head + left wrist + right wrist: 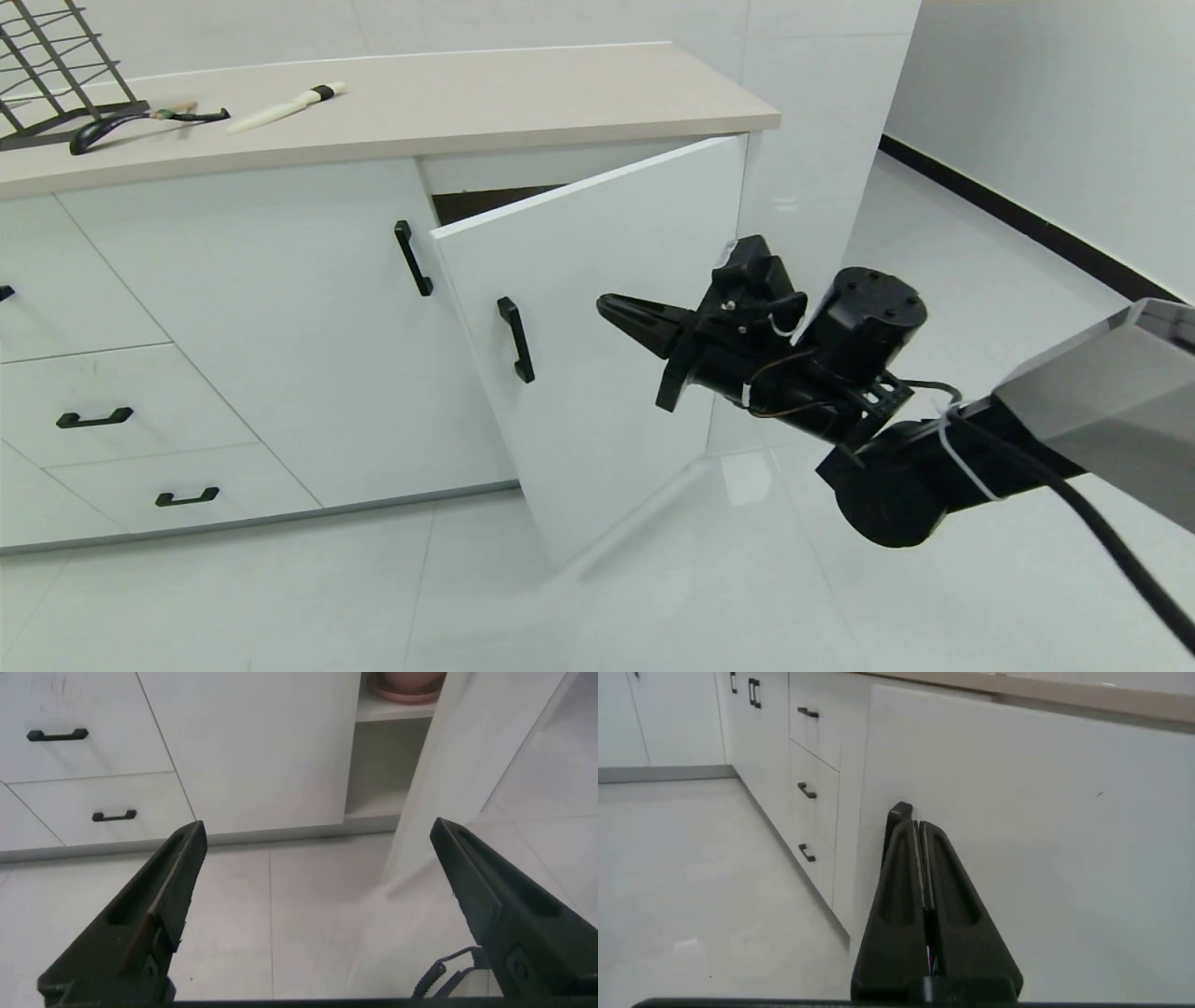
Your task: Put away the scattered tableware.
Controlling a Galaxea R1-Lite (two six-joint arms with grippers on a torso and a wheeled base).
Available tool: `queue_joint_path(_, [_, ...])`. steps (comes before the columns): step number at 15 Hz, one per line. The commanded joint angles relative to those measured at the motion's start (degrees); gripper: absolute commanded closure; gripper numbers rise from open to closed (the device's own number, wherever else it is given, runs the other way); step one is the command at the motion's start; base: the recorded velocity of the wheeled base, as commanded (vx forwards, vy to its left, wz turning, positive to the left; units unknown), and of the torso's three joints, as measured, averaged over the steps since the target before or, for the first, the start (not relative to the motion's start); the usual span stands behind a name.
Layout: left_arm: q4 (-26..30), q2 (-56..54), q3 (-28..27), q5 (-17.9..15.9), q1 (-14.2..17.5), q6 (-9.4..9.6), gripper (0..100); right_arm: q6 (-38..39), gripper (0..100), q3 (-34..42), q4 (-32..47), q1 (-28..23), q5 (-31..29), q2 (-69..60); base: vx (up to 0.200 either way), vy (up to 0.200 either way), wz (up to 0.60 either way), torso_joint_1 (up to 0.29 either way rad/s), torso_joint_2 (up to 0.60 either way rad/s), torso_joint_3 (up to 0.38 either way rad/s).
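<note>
The scattered tableware lies on the table (485, 93), at its far left end and well apart from both arms. A white knife (285, 107) with a black band on its handle lies beside a black utensil (140, 123). The curved end of that utensil touches the foot of a wire dish rack (51, 79), which the frame edge cuts off. A wooden-handled piece (179, 108) lies across the black utensil, too blurred to name.

Below the table, 1 cupboard door (579, 233) stands swung open, and only a dark strip of the cupboard's inside shows above its top edge. The right gripper (618, 312) is held level in front of the door's outer face, near its black handle (516, 339). Its jaws are pressed together and hold nothing. In the right wrist view the same closed jaws (915, 838) point at the plain white panel; whether the tips touch it cannot be told.

The left gripper (318, 831) is held nearly level above table height with its jaws spread wide and empty. Past it the open cupboard shows a shelf (392, 711) carrying a pink dish (406, 683). The dish is cut off at the top, so its kind is unclear.
</note>
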Motion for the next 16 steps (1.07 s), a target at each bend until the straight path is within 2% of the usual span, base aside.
queue_joint_path(1, [-0.09, -0.02, 0.00, 0.02, 0.02, -0.10, 0, -0.07, 100, 9.86, -0.17, -1.80, 0.03, -12.26, 0.000, 0.000, 0.00, 0.000, 0.00, 0.000])
queue_joint_path(3, [-0.09, -0.02, 0.00, 0.02, 0.02, -0.10, 0, -0.16, 100, 19.88, -0.87, -4.09, 0.11, -22.98, 0.000, 0.000, 0.00, 0.000, 0.00, 0.000])
queue_joint_path(5, [-0.18, -0.02, 0.00, 0.02, 0.02, -0.10, 0, -0.16, 100, 26.56, -0.87, -7.52, 0.11, -33.18, 0.000, 0.000, 0.00, 0.000, 0.00, 0.000])
queue_joint_path(9, [0.00, -0.02, 0.00, -1.03, 0.02, 0.34, 0, -0.16, 100, 51.17, -0.17, -23.60, 0.11, -65.08, 0.000, 0.000, 0.00, 0.000, 0.00, 0.000])
queue_joint_path(10, [0.09, -0.02, 0.00, -1.56, 0.02, 0.07, 0, 0.01, 100, 54.95, 0.89, -27.20, 0.03, -72.46, 0.000, 0.000, 0.00, 0.000, 0.00, 0.000])
queue_joint_path(11, [0.09, -0.02, 0.00, -1.47, 0.02, -0.01, 0, 0.10, 100, 56.44, 2.91, -30.72, 0.03, -79.14, 0.000, 0.000, 0.00, 0.000, 0.00, 0.000])
queue_joint_path(12, [0.09, -0.02, 0.00, -1.47, 0.02, -0.01, 0, 0.28, 100, 56.79, 4.31, -32.12, -0.06, -82.31, 0.000, 0.000, 0.00, 0.000, 0.00, 0.000])
queue_joint_path(14, [0.09, -0.02, 0.00, -1.47, 0.02, -0.98, 0, 0.63, 100, 59.43, 15.21, -36.34, -0.06, -95.14, 0.000, 0.000, 0.00, 0.000, 0.00, 0.000])
queue_joint_path(16, [0.09, -0.02, 0.00, -1.39, 0.02, -1.86, 0, 0.98, 100, 61.98, 25.41, -37.84, -0.06, -106.30, 0.000, 0.000, 0.00, 0.000, 0.00, 0.000])
